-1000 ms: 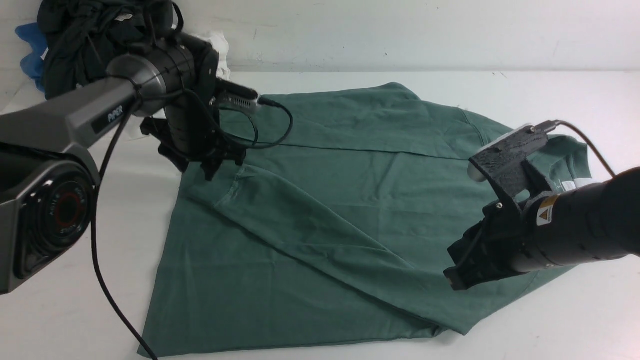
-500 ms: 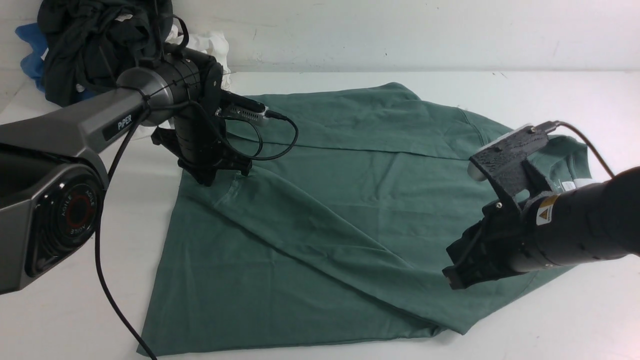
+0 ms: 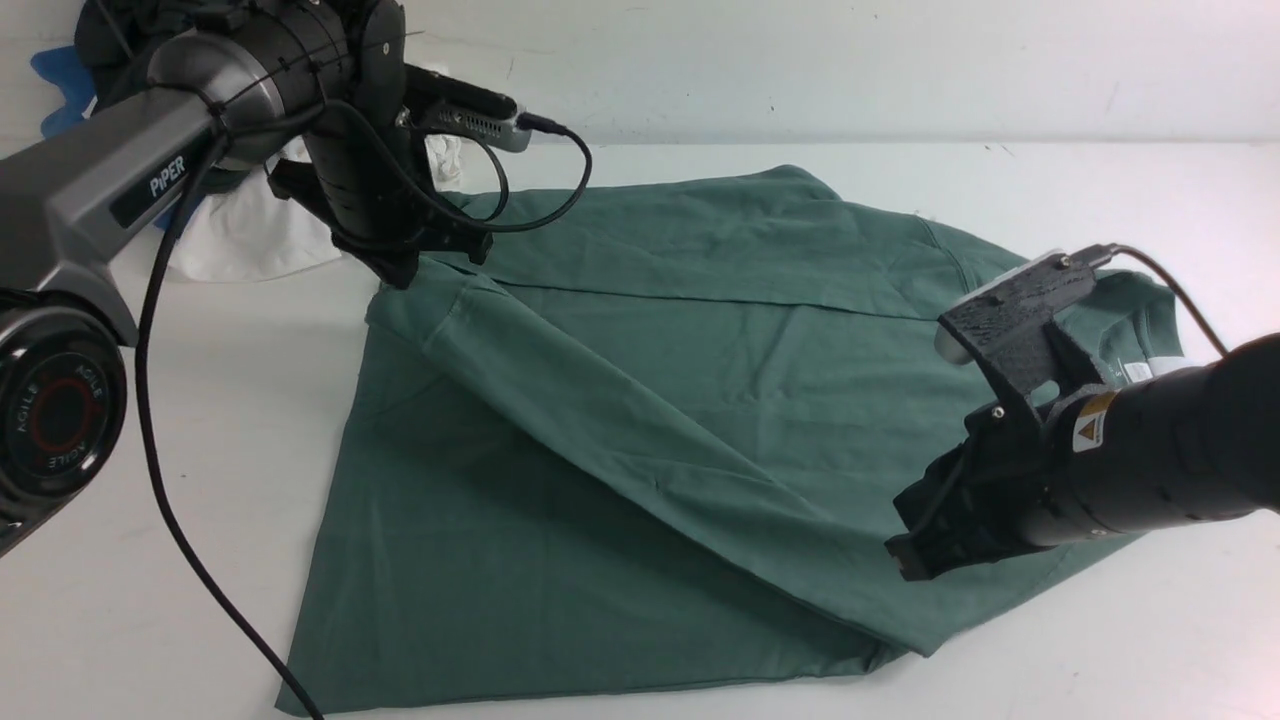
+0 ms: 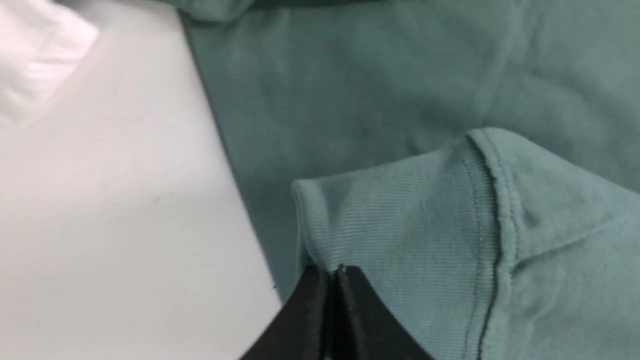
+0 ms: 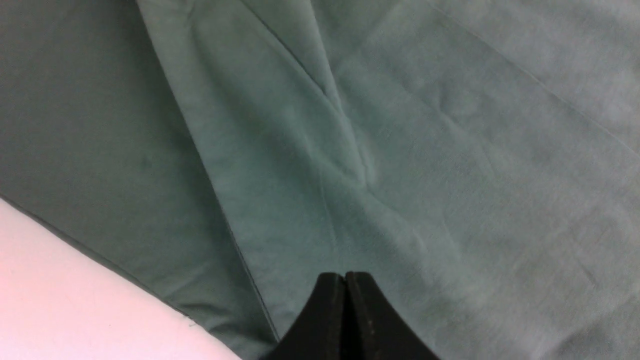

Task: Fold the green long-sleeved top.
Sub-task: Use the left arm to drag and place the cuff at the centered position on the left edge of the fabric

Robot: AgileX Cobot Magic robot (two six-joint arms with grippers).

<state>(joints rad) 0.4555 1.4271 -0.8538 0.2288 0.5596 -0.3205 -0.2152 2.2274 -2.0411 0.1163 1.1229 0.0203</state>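
The green long-sleeved top [image 3: 760, 380] lies spread on the white table [image 3: 1100, 200], one sleeve [image 3: 620, 430] running diagonally across its body. My left gripper [image 3: 400, 268] is shut on that sleeve's ribbed cuff [image 4: 400, 225], which hangs lifted above the top's far left corner. In the left wrist view the black fingertips [image 4: 345, 280] pinch the cuff's edge. My right gripper [image 3: 905, 560] is shut, low over the sleeve near the front right side of the top [image 5: 450, 150]. I see nothing between its fingers. The white neck label [image 3: 1138, 371] peeks out behind the right arm.
A white garment [image 3: 240, 235] lies on the table just left of the left gripper. Dark clothing [image 3: 100, 30] and a blue garment [image 3: 55, 75] sit in the back left corner against the wall. The left arm's cable [image 3: 180, 520] hangs down over the table's left side.
My left gripper has shut on the sleeve cuff and risen nearly straight up, lifting the cuff slightly off the top. The right arm has not moved.
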